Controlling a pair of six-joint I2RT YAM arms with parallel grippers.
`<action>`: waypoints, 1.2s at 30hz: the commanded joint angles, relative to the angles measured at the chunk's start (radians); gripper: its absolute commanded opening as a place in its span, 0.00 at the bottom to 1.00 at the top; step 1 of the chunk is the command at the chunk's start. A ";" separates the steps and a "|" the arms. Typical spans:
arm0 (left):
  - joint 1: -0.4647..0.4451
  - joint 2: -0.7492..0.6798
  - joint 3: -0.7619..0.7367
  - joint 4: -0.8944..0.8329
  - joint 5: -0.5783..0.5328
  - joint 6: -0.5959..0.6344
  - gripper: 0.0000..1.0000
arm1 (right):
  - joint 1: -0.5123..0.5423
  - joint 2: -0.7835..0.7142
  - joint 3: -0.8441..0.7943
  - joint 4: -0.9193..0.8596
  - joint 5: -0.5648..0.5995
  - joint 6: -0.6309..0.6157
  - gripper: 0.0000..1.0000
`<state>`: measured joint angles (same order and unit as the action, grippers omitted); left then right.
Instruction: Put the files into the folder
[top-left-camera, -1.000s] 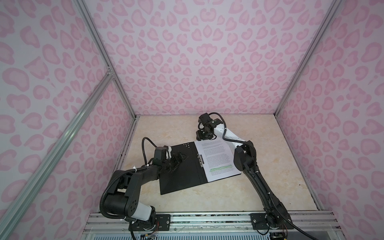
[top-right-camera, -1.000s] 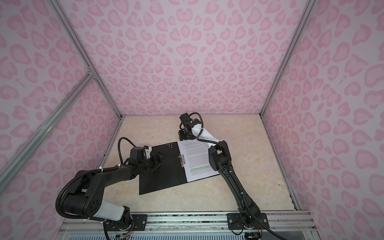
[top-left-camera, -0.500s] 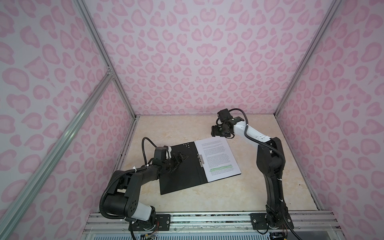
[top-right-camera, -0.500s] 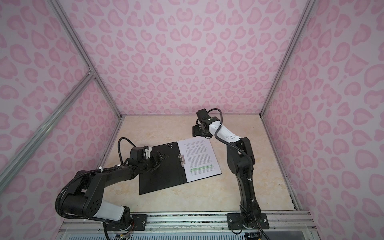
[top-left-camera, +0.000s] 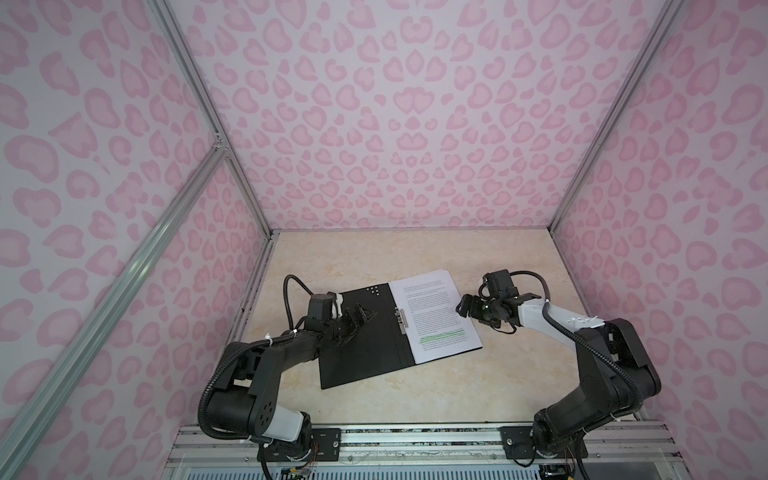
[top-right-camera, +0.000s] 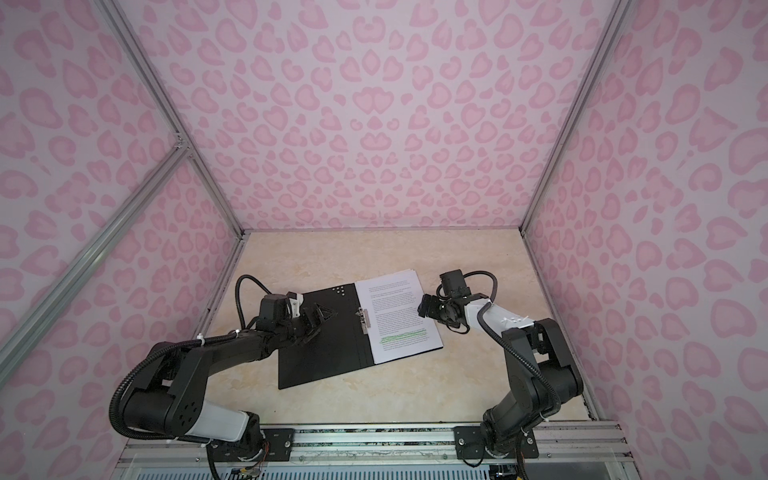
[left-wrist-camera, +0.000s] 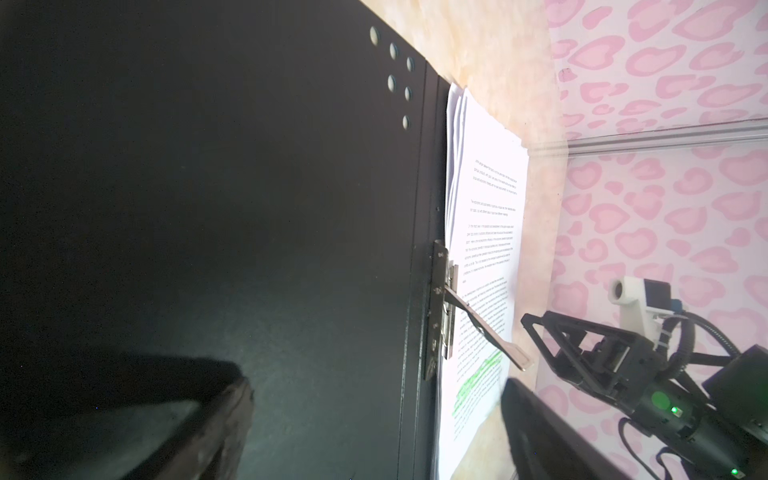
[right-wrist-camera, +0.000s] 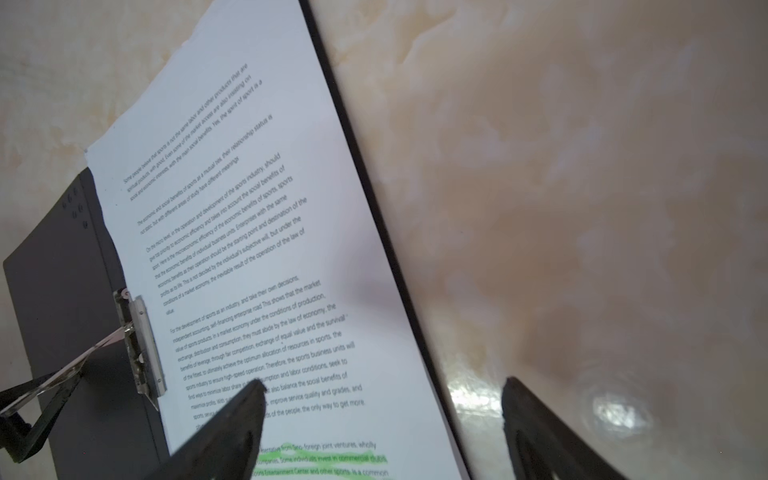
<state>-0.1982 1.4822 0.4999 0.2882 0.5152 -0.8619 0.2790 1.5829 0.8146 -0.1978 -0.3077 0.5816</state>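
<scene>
The folder (top-left-camera: 365, 353) (top-right-camera: 328, 357) lies open on the table, black inside up, in both top views. The files (top-left-camera: 432, 316) (top-right-camera: 399, 320) sit as a stack on its right half, a sheet with green highlighted lines on top. The metal clip (left-wrist-camera: 442, 307) (right-wrist-camera: 141, 345) at the spine has its lever raised. My left gripper (top-left-camera: 360, 312) (top-right-camera: 322, 312) (left-wrist-camera: 374, 386) hovers open over the bare left flap (left-wrist-camera: 249, 208). My right gripper (top-left-camera: 463, 307) (top-right-camera: 424, 309) (right-wrist-camera: 382, 384) is open and empty, straddling the right edge of the files (right-wrist-camera: 249, 249).
The beige marble table (top-left-camera: 498, 257) is boxed in by pink patterned walls (top-left-camera: 374, 124) on three sides. An aluminium rail (top-left-camera: 415, 440) carrying both arm bases runs along the front edge. Bare tabletop lies behind and to the right of the folder.
My right gripper swung from the far top edge of the files out to their right edge and opened wider. The left arm, folder and files stayed put.
</scene>
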 joint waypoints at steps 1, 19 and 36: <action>0.001 -0.004 -0.006 -0.059 -0.022 -0.002 0.95 | -0.002 -0.017 -0.073 0.135 -0.043 0.077 0.89; 0.000 0.000 -0.006 -0.062 -0.029 -0.001 0.95 | 0.057 -0.085 -0.146 0.119 -0.008 0.117 0.87; 0.000 0.016 -0.006 -0.057 -0.026 -0.005 0.95 | 0.572 -0.022 0.181 0.071 0.303 0.531 0.68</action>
<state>-0.1978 1.4876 0.4992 0.2977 0.5083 -0.8616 0.8059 1.5181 0.9562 -0.1463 -0.0689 0.9298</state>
